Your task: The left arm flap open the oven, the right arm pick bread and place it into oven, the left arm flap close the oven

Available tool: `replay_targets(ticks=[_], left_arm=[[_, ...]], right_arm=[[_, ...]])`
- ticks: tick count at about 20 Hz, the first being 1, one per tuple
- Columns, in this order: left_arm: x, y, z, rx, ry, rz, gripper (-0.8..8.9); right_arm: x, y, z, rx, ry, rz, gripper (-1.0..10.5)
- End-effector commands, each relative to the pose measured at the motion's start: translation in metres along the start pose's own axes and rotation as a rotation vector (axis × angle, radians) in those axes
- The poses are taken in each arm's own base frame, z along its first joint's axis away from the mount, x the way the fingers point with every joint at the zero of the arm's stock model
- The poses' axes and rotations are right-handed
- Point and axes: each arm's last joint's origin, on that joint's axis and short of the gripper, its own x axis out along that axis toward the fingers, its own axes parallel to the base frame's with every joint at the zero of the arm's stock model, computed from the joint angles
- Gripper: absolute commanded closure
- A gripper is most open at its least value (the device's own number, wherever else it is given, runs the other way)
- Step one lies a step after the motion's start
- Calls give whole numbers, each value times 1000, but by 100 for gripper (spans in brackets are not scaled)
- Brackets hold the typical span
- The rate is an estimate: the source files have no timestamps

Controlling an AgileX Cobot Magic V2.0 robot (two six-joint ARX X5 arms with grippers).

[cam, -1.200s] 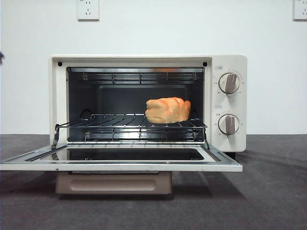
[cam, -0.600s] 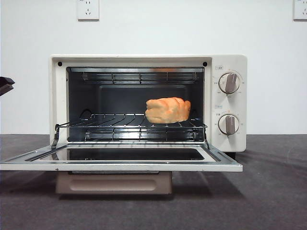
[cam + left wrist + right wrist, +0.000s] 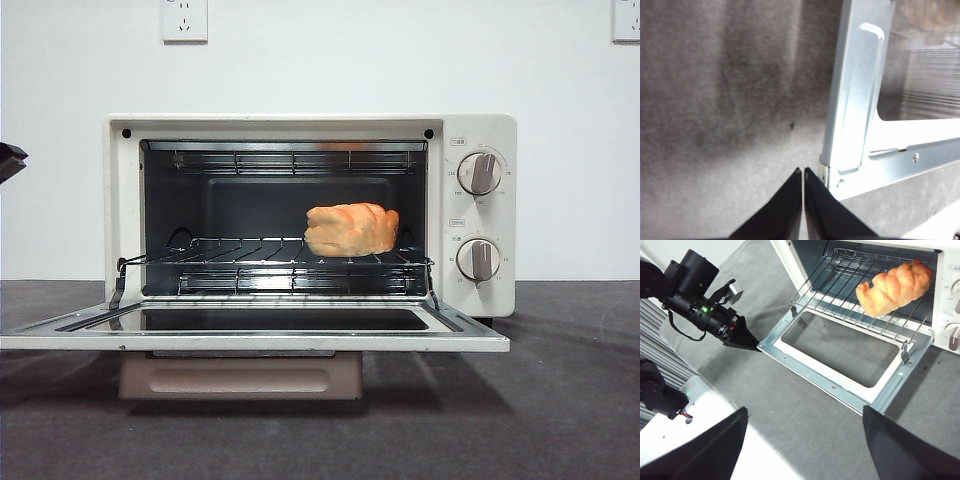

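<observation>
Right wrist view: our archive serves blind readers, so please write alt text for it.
A lumpy golden-orange bread loaf sits on the wire rack inside a cream-white toaster oven whose glass-windowed door lies flapped open on the grey table. The left arm's black shut gripper points at the door's corner; the right gripper hangs open.

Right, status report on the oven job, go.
Left gripper shut, at the open door's corner. Right gripper open, empty, held back. Bread on the rack inside the oven. Nothing in the way.
</observation>
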Motion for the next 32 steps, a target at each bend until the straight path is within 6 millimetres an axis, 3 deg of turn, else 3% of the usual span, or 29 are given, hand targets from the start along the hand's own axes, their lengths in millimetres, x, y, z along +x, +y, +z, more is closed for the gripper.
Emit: replay_targets(ticks=[1,9,21,26,32], left_arm=[[2,-4,2,30,23,-99,799],[-3,-13,7,36,6,-247,799],[-63,-70,62,123,-454,-531,798],[-75,-79,53,170,-397,-630,798],[-121,-101,9,382,-454,-724,798]], right_arm=[[-3,3,4,4,-20,9,591],[-3,3,4,32,-19,11,591],[-3,3,4,40,-22,12,591],[-3,3,4,39,-24,6,591],[-3,1,5,35,-40,-35,591]])
